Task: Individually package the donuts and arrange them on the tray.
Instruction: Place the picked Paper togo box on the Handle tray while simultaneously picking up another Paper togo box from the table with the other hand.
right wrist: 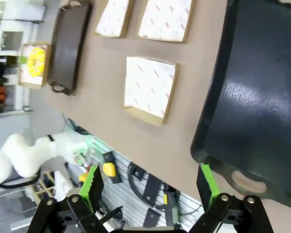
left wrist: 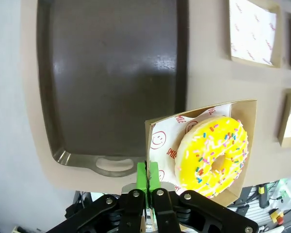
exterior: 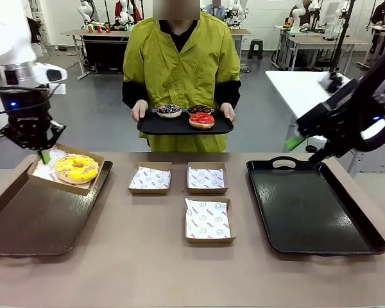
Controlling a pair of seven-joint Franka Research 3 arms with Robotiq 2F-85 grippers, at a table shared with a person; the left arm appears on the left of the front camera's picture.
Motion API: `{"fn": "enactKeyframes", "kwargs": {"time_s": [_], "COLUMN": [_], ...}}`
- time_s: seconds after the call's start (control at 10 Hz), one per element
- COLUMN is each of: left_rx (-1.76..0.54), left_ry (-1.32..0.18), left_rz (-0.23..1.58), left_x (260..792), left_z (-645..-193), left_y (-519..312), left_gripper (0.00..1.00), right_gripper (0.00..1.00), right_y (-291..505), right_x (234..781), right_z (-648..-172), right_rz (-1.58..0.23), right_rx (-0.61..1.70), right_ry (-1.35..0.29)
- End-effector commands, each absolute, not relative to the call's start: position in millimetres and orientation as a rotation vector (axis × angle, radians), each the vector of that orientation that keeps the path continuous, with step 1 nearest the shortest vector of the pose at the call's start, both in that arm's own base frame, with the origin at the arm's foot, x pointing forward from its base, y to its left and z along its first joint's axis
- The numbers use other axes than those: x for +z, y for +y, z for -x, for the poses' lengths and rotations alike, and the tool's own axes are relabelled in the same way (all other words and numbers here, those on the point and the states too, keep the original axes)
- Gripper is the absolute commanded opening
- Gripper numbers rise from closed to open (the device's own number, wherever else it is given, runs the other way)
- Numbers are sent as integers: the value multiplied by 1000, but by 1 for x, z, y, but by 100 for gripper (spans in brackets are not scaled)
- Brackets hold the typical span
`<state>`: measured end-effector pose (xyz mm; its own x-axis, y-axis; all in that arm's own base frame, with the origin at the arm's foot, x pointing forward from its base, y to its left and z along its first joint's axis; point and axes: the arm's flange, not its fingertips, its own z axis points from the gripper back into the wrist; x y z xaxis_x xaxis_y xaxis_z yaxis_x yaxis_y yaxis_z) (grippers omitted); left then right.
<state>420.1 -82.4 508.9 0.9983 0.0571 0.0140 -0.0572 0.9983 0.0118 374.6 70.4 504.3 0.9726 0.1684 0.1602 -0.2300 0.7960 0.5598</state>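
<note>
The left gripper's [exterior: 43, 154] green pads [left wrist: 148, 175] are pressed together on the near wall of a shallow cardboard box [exterior: 65, 187], pinching the wall and the printed paper liner [left wrist: 167, 138] at a corner. The yellow donut [left wrist: 213, 155] lies flat in this box with its iced, sprinkled face and its hole turned upward. Being a ring, it has no long axis to tell. In the left wrist view it sits just beside the pads, apart from them, and fills most of the box. From the front, the box is at the far end of the brown tray [exterior: 32, 224], with one corner over the tray's right rim. I cannot tell whether it rests there or hangs just above.

The right gripper [exterior: 306, 149] hovers above the far edge of the black tray [exterior: 308, 212], near its handle, with its fingers spread wide and nothing between them.

Between the two trays, three lined boxes [exterior: 150, 178] [exterior: 206, 178] [exterior: 207, 220] sit on the table [exterior: 147, 269], two in a far row and one nearer.

Across the table a person holds a carried tray [exterior: 179, 126] in both hands [exterior: 139, 110]. It bears a dark sprinkled donut [exterior: 169, 110], a brown chocolate donut [exterior: 199, 108] and a red-iced donut [exterior: 202, 120], all lying flat.
</note>
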Motion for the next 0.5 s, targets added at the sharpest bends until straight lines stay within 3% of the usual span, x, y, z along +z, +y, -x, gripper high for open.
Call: {"fn": "enactKeyframes", "kwargs": {"time_s": [0.0, 0.4], "left_rx": [11, -34], "left_ry": [-57, -38], "left_rz": [-6, -21], "left_x": [495, 474], "left_z": [-413, -411], "left_y": [-60, -33], "left_gripper": [1, 1], "right_gripper": [100, 100], "right_y": [94, 129], "right_x": [479, 447], "right_z": [-383, -380], "right_rz": [-526, -450], "right_rx": [195, 219], "right_ry": [-83, -59]}}
